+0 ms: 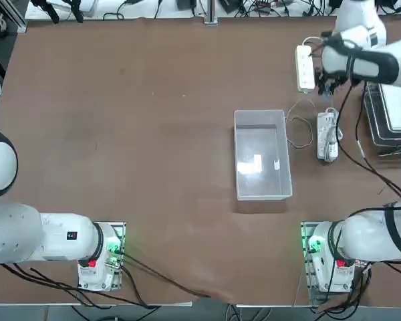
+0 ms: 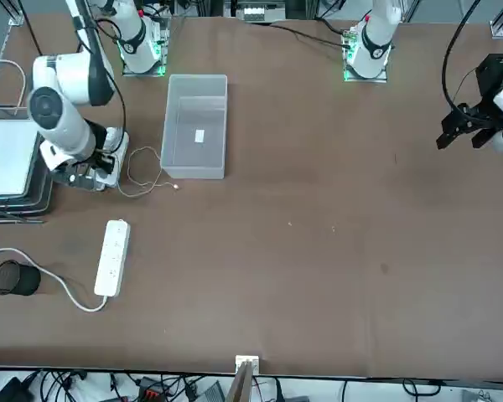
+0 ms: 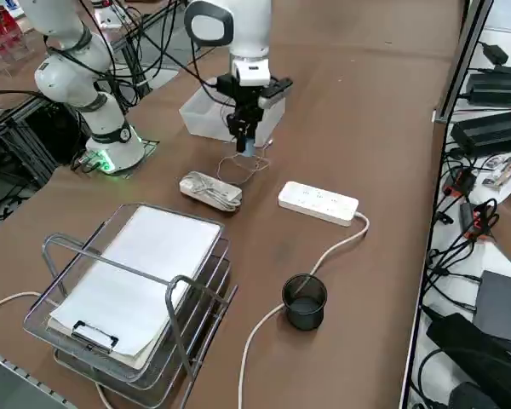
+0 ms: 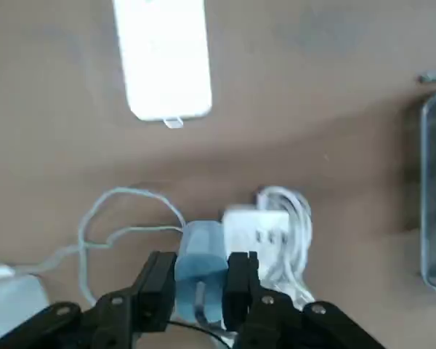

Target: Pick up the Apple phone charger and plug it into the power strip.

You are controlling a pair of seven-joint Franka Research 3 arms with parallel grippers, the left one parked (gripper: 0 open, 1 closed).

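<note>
My right gripper [image 4: 201, 273] is shut on the Apple phone charger [image 4: 201, 256], a small pale grey-blue cube held between the two fingers. From the side, the gripper [image 3: 245, 143] hangs well above the table with the charger [image 3: 248, 151] at its tips. The thin white cable [image 3: 241, 169] loops on the table beneath it, towards the clear bin. The power strip [image 1: 305, 67], a long slim white bar [image 3: 318, 202], lies a short way beyond the gripper, and its thick cord trails off. It also shows in the wrist view as the power strip [image 4: 164, 58].
A shorter white strip with bundled cord [image 3: 209, 190] lies close beside the gripper. A clear plastic bin [image 1: 236, 155] stands towards the table's middle. A black cup [image 3: 304, 301] and a wire tray holding a white sheet [image 3: 136, 290] sit near the right edge.
</note>
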